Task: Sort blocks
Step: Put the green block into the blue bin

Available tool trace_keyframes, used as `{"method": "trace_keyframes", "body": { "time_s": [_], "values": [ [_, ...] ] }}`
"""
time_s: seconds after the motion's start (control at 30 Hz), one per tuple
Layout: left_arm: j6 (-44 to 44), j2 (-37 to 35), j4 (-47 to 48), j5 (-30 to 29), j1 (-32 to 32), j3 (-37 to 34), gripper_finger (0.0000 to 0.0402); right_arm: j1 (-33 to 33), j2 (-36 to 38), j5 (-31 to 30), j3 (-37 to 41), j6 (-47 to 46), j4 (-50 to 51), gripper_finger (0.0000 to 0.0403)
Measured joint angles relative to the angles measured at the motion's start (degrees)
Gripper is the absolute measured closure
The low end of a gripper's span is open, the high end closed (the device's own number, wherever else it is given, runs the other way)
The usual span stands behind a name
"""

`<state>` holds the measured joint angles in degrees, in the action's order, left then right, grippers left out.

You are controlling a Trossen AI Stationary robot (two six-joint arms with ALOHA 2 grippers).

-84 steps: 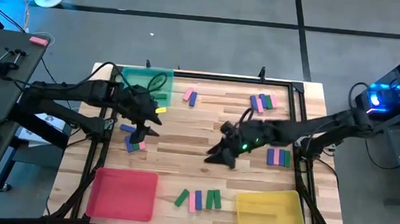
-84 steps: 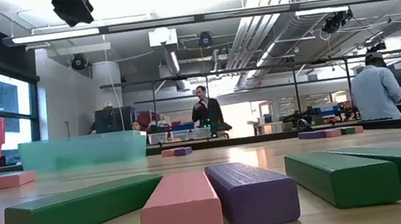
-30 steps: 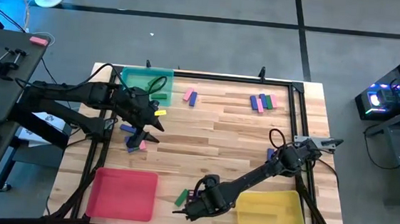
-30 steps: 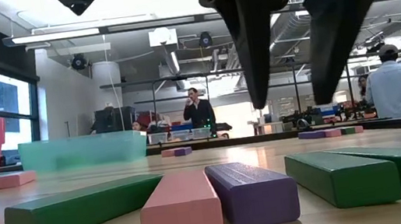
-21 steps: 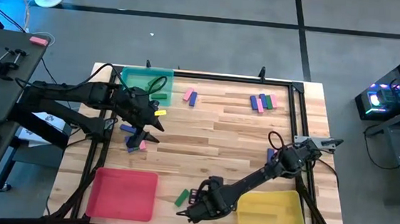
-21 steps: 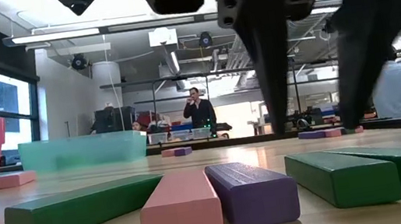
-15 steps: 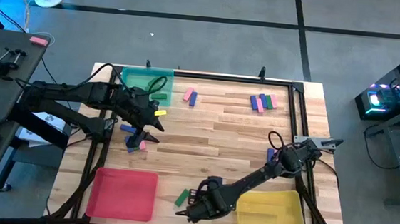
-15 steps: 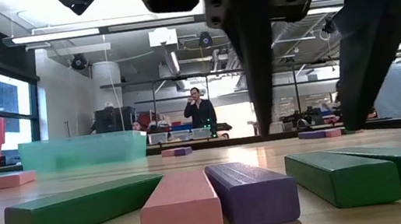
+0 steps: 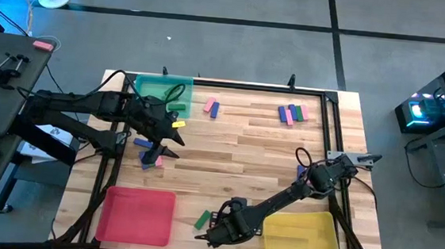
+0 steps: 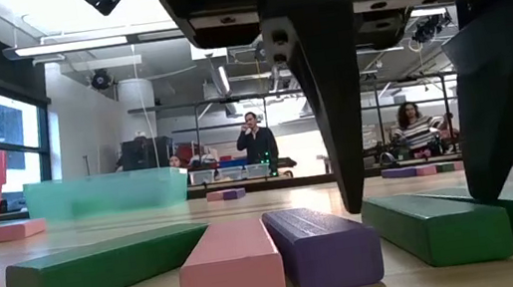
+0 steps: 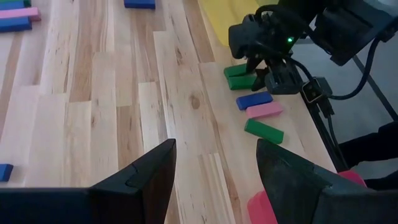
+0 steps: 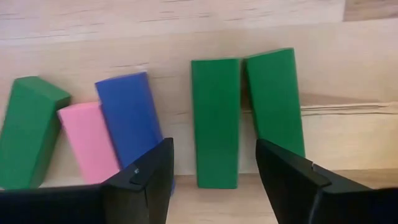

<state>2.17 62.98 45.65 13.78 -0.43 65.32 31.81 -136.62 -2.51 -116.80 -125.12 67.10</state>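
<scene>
A row of blocks lies at the table's near edge: green [image 12: 28, 127], pink [image 12: 87, 140], blue [image 12: 130, 115], then two green ones side by side. My right gripper [image 10: 426, 202] points down over this row and is open. Its fingers stand on either side of one green block [image 12: 214, 118], while the other green block [image 12: 273, 99] lies just outside one finger. Whether a fingertip touches a block I cannot tell. My left gripper [image 9: 172, 139] hangs open over the table's left part, above a small pile of blocks [image 9: 150, 160], with nothing between its fingers.
A green tray [image 9: 150, 83] at the far left holds green blocks. A red tray [image 9: 137, 216] sits near left and a yellow tray [image 9: 301, 238] near right, close beside my right gripper. More blocks lie at the far side [image 9: 212, 106] [image 9: 291, 112]. People stand in the room beyond.
My right gripper has sunk toward the row of blocks at the near edge and has closed somewhat; its fingertips now reach down beside the green block. The blocks have stayed where they were.
</scene>
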Motion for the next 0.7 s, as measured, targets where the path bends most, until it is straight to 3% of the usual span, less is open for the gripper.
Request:
{"method": "trace_keyframes", "body": {
  "time_s": [0.53, 0.63, 0.7],
  "values": [
    [0.42, 0.00, -0.81, 0.00, 0.02, 0.00, 0.0190, -0.02, -2.24, 3.11, 1.61, 0.53, -2.58, 0.0203],
    [0.46, 0.00, -0.83, 0.00, 0.02, 0.00, 0.0190, -0.04, -2.45, 3.38, 1.60, 1.96, -2.79, 0.0235],
    [0.95, 0.00, -0.83, 0.40, 0.02, 0.00, 0.0190, -0.07, -2.49, 3.07, 1.58, 2.17, -2.64, 0.0277]
  ]
}}
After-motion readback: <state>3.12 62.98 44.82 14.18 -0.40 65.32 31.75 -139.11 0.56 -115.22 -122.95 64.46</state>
